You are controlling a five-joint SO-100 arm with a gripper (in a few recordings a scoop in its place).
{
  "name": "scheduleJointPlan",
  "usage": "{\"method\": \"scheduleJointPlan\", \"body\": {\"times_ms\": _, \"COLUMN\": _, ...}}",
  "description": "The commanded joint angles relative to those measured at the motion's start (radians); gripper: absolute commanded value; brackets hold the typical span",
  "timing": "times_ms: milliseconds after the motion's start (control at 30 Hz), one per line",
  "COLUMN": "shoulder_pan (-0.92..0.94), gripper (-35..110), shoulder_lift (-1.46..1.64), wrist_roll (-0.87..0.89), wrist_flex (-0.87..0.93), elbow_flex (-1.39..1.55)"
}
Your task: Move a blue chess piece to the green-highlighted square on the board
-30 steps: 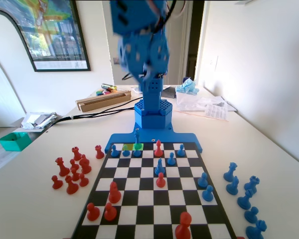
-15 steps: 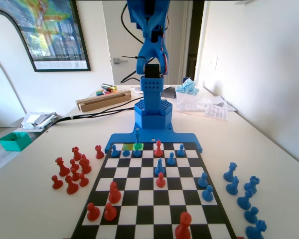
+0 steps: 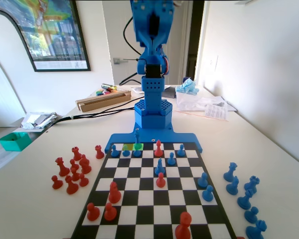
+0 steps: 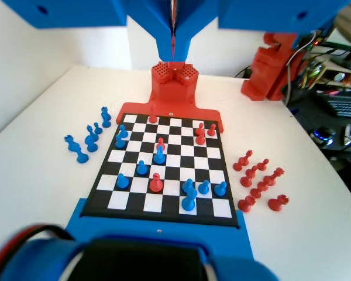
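The tall slender blue chess piece (image 3: 137, 142) stands upright on the green-highlighted square (image 3: 140, 146) in the far row of the board (image 3: 144, 199), right beside the yellowish-green square (image 3: 128, 147). In the wrist view the same piece (image 4: 189, 199) sits in the near row of the board (image 4: 175, 158). My gripper (image 4: 174, 54) hangs high near the arm's base with its jaws pressed together and nothing between them. The blue arm (image 3: 152, 74) is raised upright over its base, well clear of the pieces.
Blue pawns (image 3: 120, 151) flank the tall piece on its left, and a red piece (image 3: 159, 148) stands two squares to its right. Captured red pieces (image 3: 72, 172) lie left of the board and captured blue ones (image 3: 244, 194) right of it.
The arm has swung up and back from a blurred, forward-leaning pose to an upright one. No piece on the board has moved.
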Motion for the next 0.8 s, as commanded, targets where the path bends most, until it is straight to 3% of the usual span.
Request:
{"method": "scheduleJointPlan", "body": {"times_ms": 0, "shoulder_pan": 0.002, "gripper": 1, "shoulder_lift": 0.06, "wrist_roll": -0.012, "wrist_flex": -0.049, "elbow_flex": 0.037}}
{"method": "scheduleJointPlan", "body": {"times_ms": 767, "shoulder_pan": -0.031, "gripper": 2, "shoulder_lift": 0.189, "wrist_roll": -0.015, "wrist_flex": -0.109, "elbow_flex": 0.06}}
